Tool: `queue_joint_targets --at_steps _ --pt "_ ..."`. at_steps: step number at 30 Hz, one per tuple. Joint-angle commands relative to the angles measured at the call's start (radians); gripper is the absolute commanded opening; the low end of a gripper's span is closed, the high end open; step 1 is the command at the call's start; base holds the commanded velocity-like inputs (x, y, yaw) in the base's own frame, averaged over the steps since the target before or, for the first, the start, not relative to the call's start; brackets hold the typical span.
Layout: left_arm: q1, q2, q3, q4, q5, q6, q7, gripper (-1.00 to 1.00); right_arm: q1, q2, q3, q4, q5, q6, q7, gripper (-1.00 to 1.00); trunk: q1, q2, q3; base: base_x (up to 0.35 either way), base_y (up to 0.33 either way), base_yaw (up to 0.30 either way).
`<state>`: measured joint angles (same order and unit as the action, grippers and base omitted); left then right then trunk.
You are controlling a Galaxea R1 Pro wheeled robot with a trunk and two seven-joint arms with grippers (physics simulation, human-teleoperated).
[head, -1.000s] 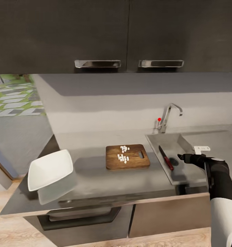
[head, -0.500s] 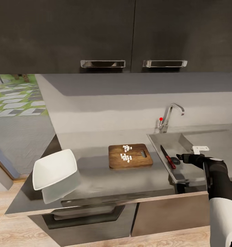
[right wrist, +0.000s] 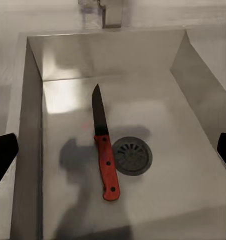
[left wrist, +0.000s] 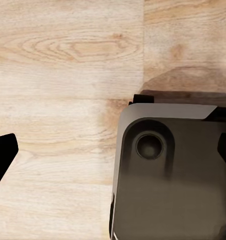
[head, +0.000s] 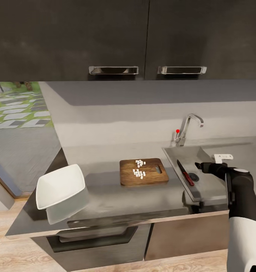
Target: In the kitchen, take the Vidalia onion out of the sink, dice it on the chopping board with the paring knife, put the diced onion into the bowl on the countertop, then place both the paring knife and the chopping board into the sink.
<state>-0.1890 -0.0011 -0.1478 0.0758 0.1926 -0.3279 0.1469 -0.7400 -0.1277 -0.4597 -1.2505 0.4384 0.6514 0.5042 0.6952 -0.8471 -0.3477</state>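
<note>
The paring knife (right wrist: 104,150) lies flat on the floor of the sink (right wrist: 193,75), its red handle just beside the round drain (right wrist: 132,155) and its dark blade pointing toward the tap end. Your right gripper (head: 198,166) hangs above the basin at the right of the head frame with nothing in it; in the right wrist view its two dark fingertips (right wrist: 2,152) sit at opposite edges of the picture, spread wide apart. The black forearm and white upper arm (head: 245,226) rise from the lower right corner and cover part of the sink's front rim and the drainboard behind it.

Left of the sink, at frame centre, the chopping board (head: 143,172) rests on the countertop (head: 105,200) with the diced onion (head: 139,169) in two small clusters on it, near the handle slot. The bowl (head: 59,186) sits well apart at the lower left, near the counter's corner, tilted, with a pale reflection under it. The tap (head: 189,128) and its red knob (head: 177,131) stand behind the basin. Dark wall cabinets (head: 105,37) fill the top of the frame.

Your left gripper (left wrist: 113,155) points down at the wooden floor (left wrist: 57,65); its fingertips (left wrist: 3,150) also sit far apart. A dark grey rounded part (left wrist: 173,180) fills the lower right of that view, and you cannot tell what it is. The knife's blade tip is hard to make out in the head view.
</note>
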Motion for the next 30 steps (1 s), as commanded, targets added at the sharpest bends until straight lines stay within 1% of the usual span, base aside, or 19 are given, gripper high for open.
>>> queue_joint_targets --at_steps 1,4,5,7,8,11,15,16,17,21,30 --pt "-0.002 0.000 -0.009 0.004 0.008 -0.007 0.000 1.00 -0.001 0.002 -0.001 -0.009 0.011 0.004 0.010 1.00 0.000 -0.001 -0.001 0.000 0.000 0.000" --pt "-0.002 0.000 -0.009 0.004 0.008 -0.007 0.001 1.00 -0.001 0.019 0.006 -0.043 0.011 0.009 0.010 1.00 0.000 -0.001 -0.001 0.000 0.000 0.000" --pt "-0.001 0.000 -0.009 0.004 0.008 -0.007 0.000 1.00 -0.001 0.030 0.013 -0.050 0.011 0.010 0.009 1.00 0.000 -0.001 -0.001 0.000 0.000 0.000" --pt "-0.001 0.000 -0.009 0.004 0.008 -0.007 0.000 1.00 -0.001 0.057 0.036 -0.057 0.013 0.010 0.008 1.00 0.000 -0.001 -0.001 0.000 0.000 0.000" --pt "-0.001 0.000 -0.009 0.004 0.008 -0.007 0.001 1.00 -0.001 0.075 0.064 -0.060 0.015 0.010 0.007 1.00 0.000 -0.001 -0.001 0.000 0.000 0.000" --pt "-0.001 0.000 -0.009 0.004 0.008 -0.007 0.001 1.00 -0.001 0.083 0.078 -0.061 0.014 0.011 0.008 1.00 0.000 -0.001 -0.001 0.000 0.000 0.000" --pt "-0.001 0.000 -0.009 0.004 0.008 -0.007 0.001 1.00 -0.001 0.097 0.084 -0.061 0.014 0.011 0.008 1.00 0.000 -0.001 -0.001 0.000 0.000 0.000" --pt "-0.002 0.000 -0.009 0.004 0.008 -0.007 0.001 1.00 -0.001 0.104 0.084 -0.061 0.014 0.010 0.009 1.00 0.000 -0.001 -0.001 0.000 0.000 0.000" --pt "-0.002 0.000 -0.009 0.004 0.008 -0.007 0.000 1.00 -0.001 0.117 0.085 -0.061 0.014 0.009 0.010 1.00 0.000 -0.001 -0.001 0.000 0.000 0.000" --pt "-0.002 0.000 -0.009 0.004 0.008 -0.007 0.001 1.00 -0.001 0.121 0.084 -0.061 0.014 0.009 0.011 1.00 0.000 -0.001 -0.001 0.000 0.000 0.041" --pt "-0.002 0.000 -0.009 0.004 0.008 -0.007 0.001 1.00 -0.001 0.122 0.084 -0.061 0.014 0.010 0.010 1.00 0.000 -0.001 -0.001 0.000 0.000 0.215"
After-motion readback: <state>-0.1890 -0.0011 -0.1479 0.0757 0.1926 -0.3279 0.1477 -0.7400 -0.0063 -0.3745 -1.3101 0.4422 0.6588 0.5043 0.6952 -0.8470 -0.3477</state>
